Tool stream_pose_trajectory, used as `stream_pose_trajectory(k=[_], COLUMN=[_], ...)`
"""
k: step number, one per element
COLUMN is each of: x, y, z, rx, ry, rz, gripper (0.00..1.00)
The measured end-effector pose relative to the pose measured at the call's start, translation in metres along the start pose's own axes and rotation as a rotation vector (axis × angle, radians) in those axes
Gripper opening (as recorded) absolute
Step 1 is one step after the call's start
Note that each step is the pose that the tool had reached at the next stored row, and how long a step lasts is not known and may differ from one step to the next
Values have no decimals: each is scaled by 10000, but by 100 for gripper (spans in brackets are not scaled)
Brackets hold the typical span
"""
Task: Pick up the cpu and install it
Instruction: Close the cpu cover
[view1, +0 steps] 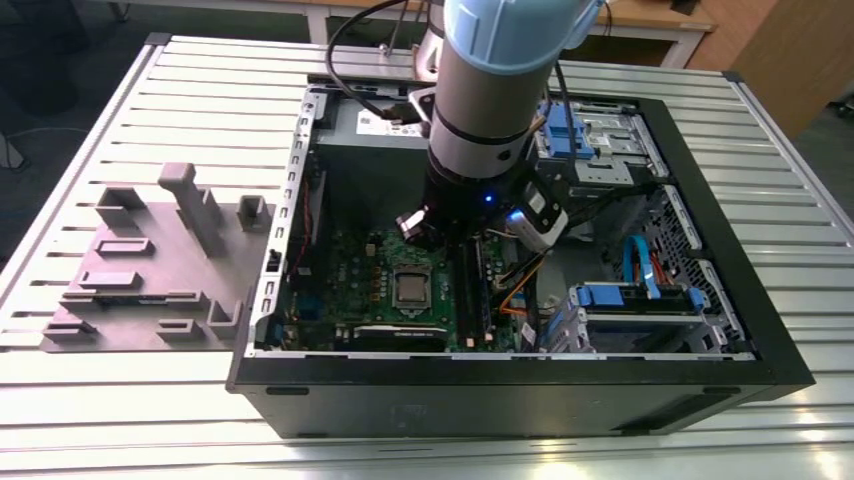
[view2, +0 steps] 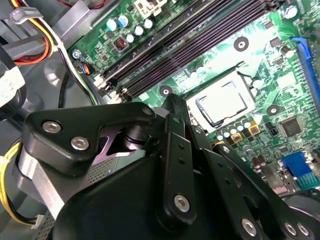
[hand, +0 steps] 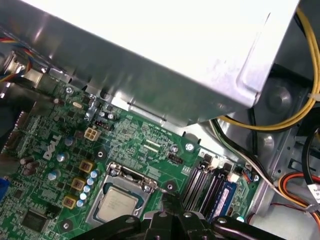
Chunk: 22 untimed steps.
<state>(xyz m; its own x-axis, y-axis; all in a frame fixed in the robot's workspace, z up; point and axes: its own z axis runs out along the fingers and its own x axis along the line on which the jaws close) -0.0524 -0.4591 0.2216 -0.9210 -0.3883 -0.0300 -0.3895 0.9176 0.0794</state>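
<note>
1. The cpu (view1: 411, 288) lies flat in the socket of the green board (view1: 350, 262), silver top up. In the exterior view it is at approx 6 o'clock from the arm's wrist (view1: 470, 190), inside the open pc case (view1: 534, 395).
2. In both wrist views the cpu (view2: 222, 102) (hand: 117, 205) looks square in its metal frame, not tilted. Prob seated, so the placing looks done.
3. Gripper (view2: 172, 100) hangs above the board just beside the socket. Fingers together, nothing between them, not touching the chip.
4. Arm comes straight down into the case, prob to clear the drive bays at 3 o'clock.
5. Grey fixture tray (view1: 147, 260) sits outside the case at 9 o'clock.
</note>
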Motion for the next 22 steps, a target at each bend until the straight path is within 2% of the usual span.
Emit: stream_pose_trajectory(k=[9, 13, 17, 22], x=[-8, 12, 56, 149], y=[18, -12, -63, -117], z=[2, 0, -6, -13], rx=[1, -4, -24, -54], ry=[1, -2, -9, -31], rz=[-2, -2, -6, -11], gripper=[10, 10, 10, 10])
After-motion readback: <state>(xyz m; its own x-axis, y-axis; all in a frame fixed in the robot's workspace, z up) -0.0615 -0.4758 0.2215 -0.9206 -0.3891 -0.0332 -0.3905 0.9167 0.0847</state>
